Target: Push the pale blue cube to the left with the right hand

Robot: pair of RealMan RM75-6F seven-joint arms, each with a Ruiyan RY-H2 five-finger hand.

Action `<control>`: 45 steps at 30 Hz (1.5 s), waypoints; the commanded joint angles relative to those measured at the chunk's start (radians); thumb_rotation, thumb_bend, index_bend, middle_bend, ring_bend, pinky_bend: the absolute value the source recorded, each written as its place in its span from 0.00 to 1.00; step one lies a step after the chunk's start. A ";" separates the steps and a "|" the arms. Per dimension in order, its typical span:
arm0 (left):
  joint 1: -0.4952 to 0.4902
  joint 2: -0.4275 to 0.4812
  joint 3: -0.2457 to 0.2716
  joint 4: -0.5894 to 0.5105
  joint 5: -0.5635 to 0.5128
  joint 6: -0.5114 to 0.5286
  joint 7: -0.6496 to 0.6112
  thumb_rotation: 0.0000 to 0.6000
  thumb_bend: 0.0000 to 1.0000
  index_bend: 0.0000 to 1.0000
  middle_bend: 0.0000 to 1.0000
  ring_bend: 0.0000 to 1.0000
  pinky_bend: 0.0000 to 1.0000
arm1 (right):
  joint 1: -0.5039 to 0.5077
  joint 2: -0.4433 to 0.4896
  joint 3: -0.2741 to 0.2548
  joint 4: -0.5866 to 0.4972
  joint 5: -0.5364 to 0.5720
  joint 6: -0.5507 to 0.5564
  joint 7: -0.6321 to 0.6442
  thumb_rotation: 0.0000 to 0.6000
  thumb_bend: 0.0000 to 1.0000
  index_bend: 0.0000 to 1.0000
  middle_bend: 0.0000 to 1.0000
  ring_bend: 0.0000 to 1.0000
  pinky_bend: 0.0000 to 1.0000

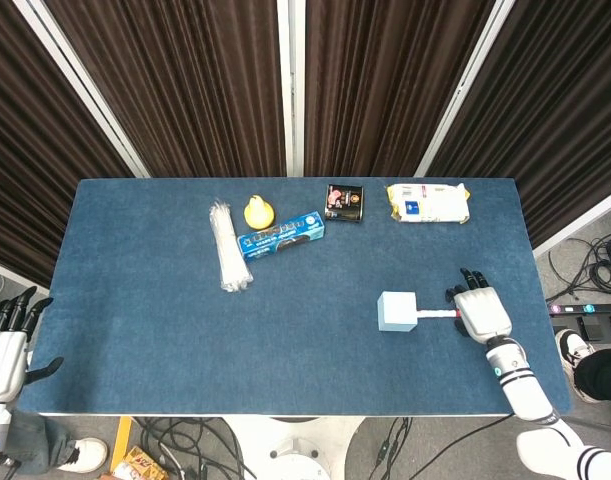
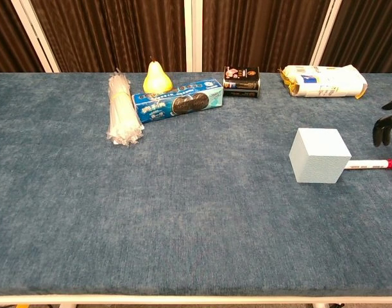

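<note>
The pale blue cube [image 1: 396, 311] [image 2: 318, 155] sits on the blue table [image 1: 165, 340], right of centre. A white stick with a red tip [image 2: 370, 165] lies against its right side. My right hand [image 1: 480, 310] hovers over the red end of that stick, a short gap to the right of the cube, fingers spread and holding nothing. In the chest view only its dark fingertips [image 2: 385, 126] show at the right edge. My left hand [image 1: 5, 350] hangs open off the table's left edge, near the front corner.
Along the back stand a bundle of white straws [image 1: 226, 246], a yellow pear [image 1: 257, 211], a blue cookie box [image 1: 281, 236], a black box [image 1: 344, 202] and a white snack bag [image 1: 427, 202]. Bare cloth stretches left of the cube.
</note>
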 commanded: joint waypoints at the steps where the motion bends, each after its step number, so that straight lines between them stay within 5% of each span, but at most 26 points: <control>1: 0.000 -0.001 0.000 0.001 0.000 -0.001 -0.001 1.00 0.06 0.23 0.15 0.12 0.12 | 0.011 -0.020 -0.006 0.023 0.009 -0.011 -0.012 1.00 0.18 0.42 0.42 0.07 0.13; 30: 0.005 -0.004 -0.001 0.009 -0.006 0.001 -0.009 1.00 0.06 0.23 0.15 0.12 0.12 | 0.040 -0.093 -0.023 0.120 0.040 -0.040 0.038 1.00 0.23 0.50 0.51 0.11 0.14; 45: 0.013 -0.005 0.000 0.014 0.000 0.012 -0.014 1.00 0.06 0.23 0.15 0.12 0.12 | 0.043 -0.079 -0.024 0.128 0.029 -0.027 0.088 1.00 0.40 0.60 0.56 0.16 0.16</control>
